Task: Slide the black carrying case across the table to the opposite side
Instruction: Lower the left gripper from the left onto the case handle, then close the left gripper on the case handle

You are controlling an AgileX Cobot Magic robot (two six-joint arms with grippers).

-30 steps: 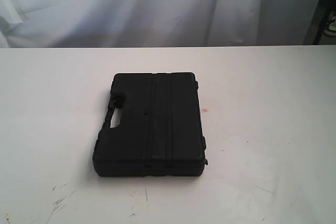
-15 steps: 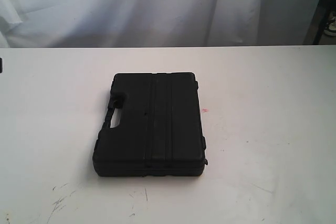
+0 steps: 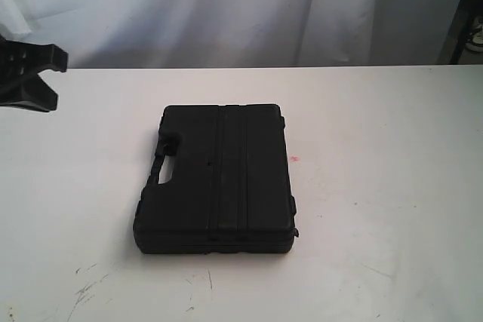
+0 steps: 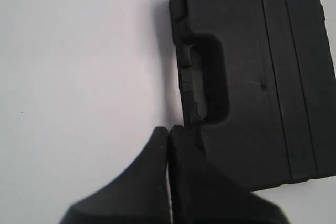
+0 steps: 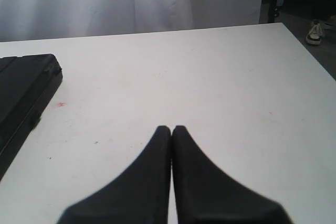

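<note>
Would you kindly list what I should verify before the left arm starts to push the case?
1. Case flat on table: ok.
2. Left tool shut: ok.
3. Left tool against case: not ok, it hangs near the table's left edge.
4. Right tool shut, apart from case: ok.
5. Table right of case bare: ok.
6. Case latches fastened: cannot tell.
</note>
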